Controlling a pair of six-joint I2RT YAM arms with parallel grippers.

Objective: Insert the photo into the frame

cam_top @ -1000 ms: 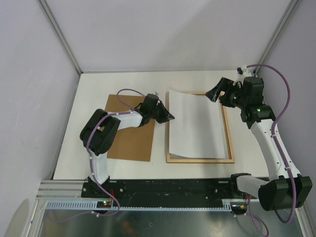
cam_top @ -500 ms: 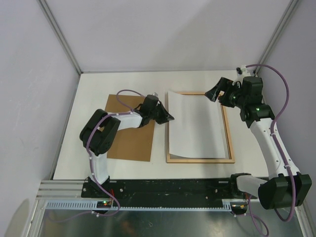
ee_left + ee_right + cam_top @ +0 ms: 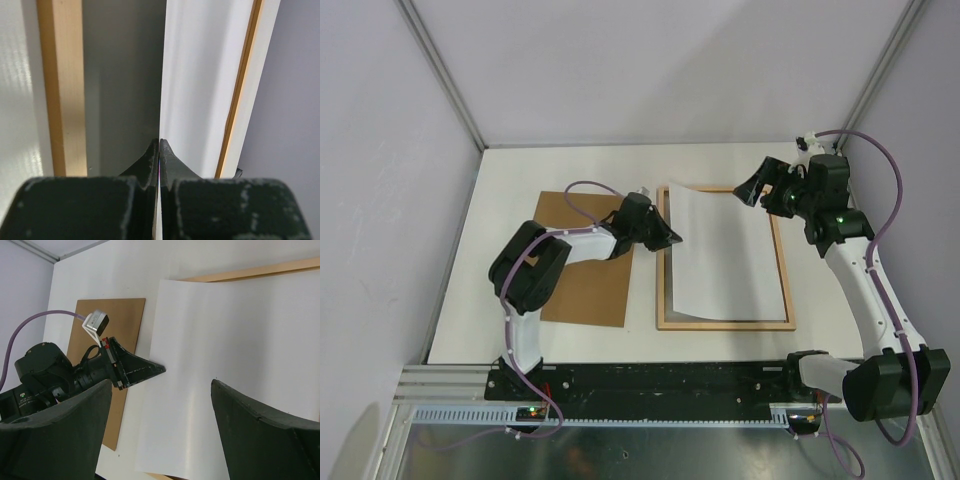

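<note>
The photo (image 3: 730,250) lies white side up over the frame (image 3: 724,325), whose pale wood back faces up. My left gripper (image 3: 675,240) is shut on the photo's left edge, holding that edge slightly raised just inside the frame's left rail. In the left wrist view the fingertips (image 3: 165,155) pinch the thin sheet (image 3: 200,75), with the pale rail (image 3: 60,85) to the left. My right gripper (image 3: 758,187) hangs open above the frame's far right corner, holding nothing. From the right wrist the photo (image 3: 235,350) fills the space under the open right gripper (image 3: 160,405), and the left gripper (image 3: 142,371) shows at its edge.
A flat brown backing board (image 3: 582,290) lies left of the frame under the left arm, also in the right wrist view (image 3: 102,335). White table (image 3: 570,165) extends behind it. Enclosure walls stand close on the left, back and right.
The left gripper has moved right with the photo's left edge, sliding the sheet right until it sits within the frame's rails. The right gripper has barely moved.
</note>
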